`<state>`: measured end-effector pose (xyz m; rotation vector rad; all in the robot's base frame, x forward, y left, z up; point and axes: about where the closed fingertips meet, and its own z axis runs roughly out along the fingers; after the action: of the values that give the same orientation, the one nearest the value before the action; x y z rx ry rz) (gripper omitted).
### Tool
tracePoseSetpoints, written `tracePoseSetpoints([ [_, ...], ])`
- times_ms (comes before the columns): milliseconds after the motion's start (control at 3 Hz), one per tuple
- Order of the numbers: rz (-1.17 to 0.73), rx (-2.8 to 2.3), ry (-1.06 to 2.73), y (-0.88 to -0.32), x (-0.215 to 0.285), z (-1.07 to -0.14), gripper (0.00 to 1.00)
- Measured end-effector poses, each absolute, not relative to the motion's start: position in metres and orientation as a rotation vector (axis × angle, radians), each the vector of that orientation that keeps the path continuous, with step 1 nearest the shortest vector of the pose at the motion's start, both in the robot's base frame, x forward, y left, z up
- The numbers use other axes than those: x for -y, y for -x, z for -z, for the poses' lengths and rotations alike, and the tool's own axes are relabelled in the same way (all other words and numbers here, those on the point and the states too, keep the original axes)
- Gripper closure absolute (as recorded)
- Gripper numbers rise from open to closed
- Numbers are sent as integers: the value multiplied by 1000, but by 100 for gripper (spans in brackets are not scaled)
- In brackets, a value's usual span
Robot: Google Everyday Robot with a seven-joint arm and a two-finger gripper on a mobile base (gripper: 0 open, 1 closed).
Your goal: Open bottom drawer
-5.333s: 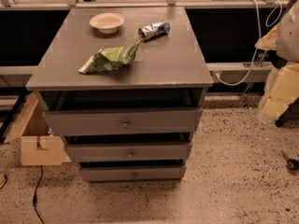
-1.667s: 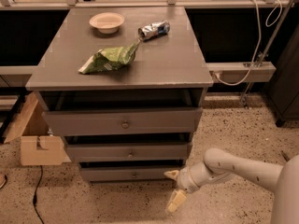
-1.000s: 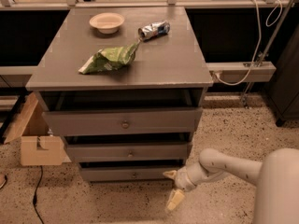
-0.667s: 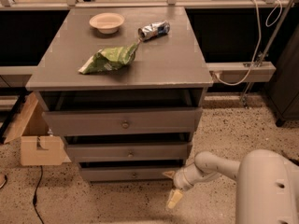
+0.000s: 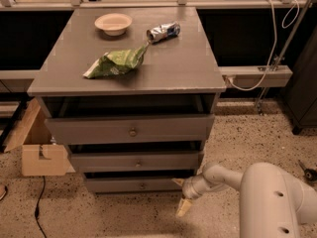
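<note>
The grey cabinet [image 5: 126, 90] has three drawers. The bottom drawer [image 5: 114, 184] is the lowest and shortest front, with a small round knob [image 5: 142, 186] at its centre. It looks shut or nearly shut. My gripper [image 5: 180, 196] hangs low at the cabinet's lower right corner, just right of the bottom drawer's right end and right of the knob. One cream finger [image 5: 183, 207] points down toward the floor, the other reaches toward the drawer's corner. The fingers are spread apart and hold nothing.
On the cabinet top lie a cream bowl [image 5: 113, 23], a crushed can [image 5: 163, 31] and a green chip bag [image 5: 115, 63]. A cardboard box [image 5: 38, 150] stands on the floor at the left. My arm [image 5: 267, 197] fills the lower right. A black cabinet [image 5: 304, 83] stands at the right.
The arm has come from the right side down to the cabinet's lower right corner. Over the last second the gripper has barely moved while the arm's bulk has grown in the lower right.
</note>
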<state>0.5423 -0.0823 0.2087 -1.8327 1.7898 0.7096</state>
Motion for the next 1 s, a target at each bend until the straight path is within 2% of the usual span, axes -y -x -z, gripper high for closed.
tracePoseSetpoints([
  [1000,-483,-1737,1897,-586,69,-188,0],
])
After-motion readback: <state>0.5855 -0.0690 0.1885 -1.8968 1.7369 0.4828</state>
